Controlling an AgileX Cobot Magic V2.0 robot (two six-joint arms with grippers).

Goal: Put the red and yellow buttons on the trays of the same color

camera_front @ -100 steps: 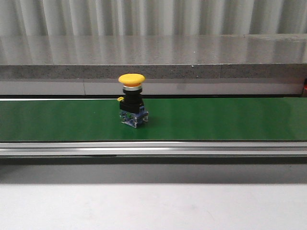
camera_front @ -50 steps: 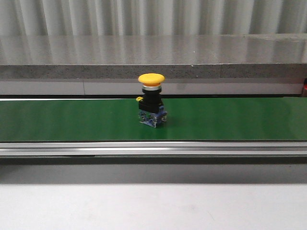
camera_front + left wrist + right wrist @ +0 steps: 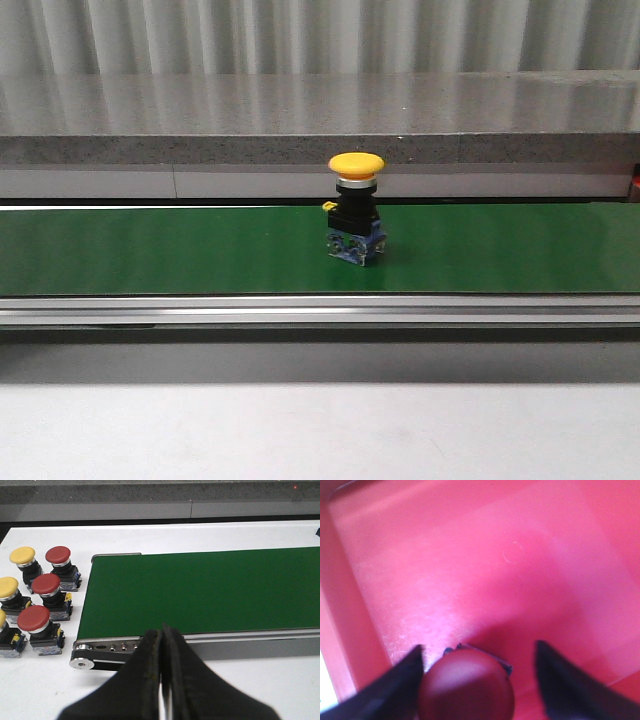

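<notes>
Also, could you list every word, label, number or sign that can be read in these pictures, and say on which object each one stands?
None: no text can be read in any view.
Yellow button on the green belt: no legible marking.
Red and yellow buttons beside the belt: small yellow tabs, no readable print.
Red tray and the red button in it: blurred, no writing seen.

A white table (image 3: 45,680) carries a green conveyor belt (image 3: 200,590) in an aluminium frame (image 3: 240,647). One yellow push button (image 3: 356,208) stands upright on the belt, slightly toward 3 o'clock of its middle in the front view. Off the belt's end, directly on the table, stand three red push buttons (image 3: 46,586) and yellow push buttons (image 3: 23,557), clustered close together.
</notes>
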